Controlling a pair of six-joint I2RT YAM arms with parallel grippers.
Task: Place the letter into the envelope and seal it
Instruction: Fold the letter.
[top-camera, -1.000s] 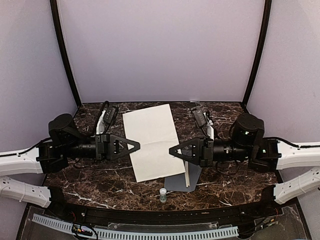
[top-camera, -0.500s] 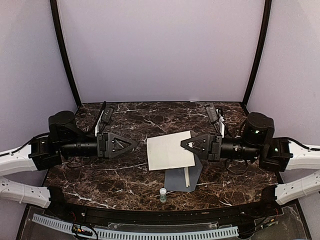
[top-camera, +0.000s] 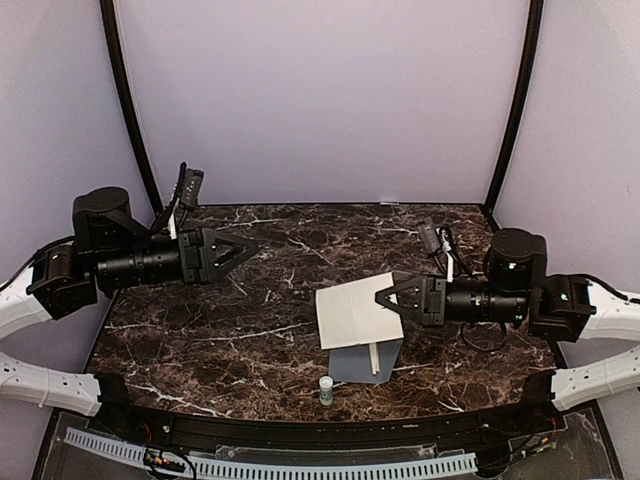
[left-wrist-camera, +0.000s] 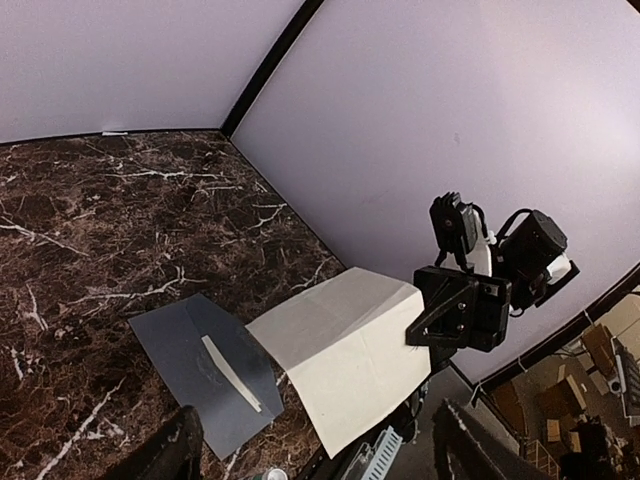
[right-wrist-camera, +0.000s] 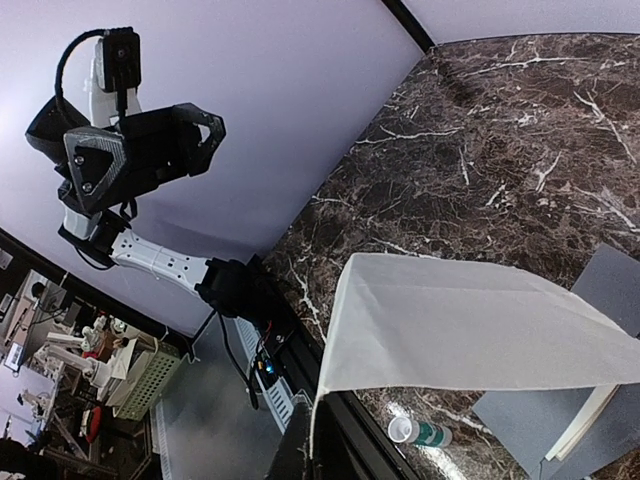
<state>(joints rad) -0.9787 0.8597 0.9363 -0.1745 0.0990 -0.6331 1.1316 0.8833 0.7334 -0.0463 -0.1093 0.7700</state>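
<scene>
You are dealing with thin paper, so expect both pieces to be light, limp and easy to crease. The letter (top-camera: 348, 318) sags from whatever edge you hold, and it will slide readily on the polished marble table (top-camera: 220, 340). Your right gripper (top-camera: 385, 296) is clamped on the letter's right edge, which I judge a fair hold; a pinch near the middle of that edge should keep the sheet from twisting. Your left gripper (top-camera: 240, 249) hangs well off to the left above the table, fingers spread with nothing between them.

The envelope (top-camera: 352, 365) lies flat near the front edge, right of centre, just beyond a small bottle (top-camera: 326, 388). It will need pinning or lifting at its mouth, since a flat envelope gives little to grip. It is slate-grey and matte, with a narrow white strip (top-camera: 373, 357) lying on it. From above, the letter's near edge overlaps it; whether they touch I cannot tell.
</scene>
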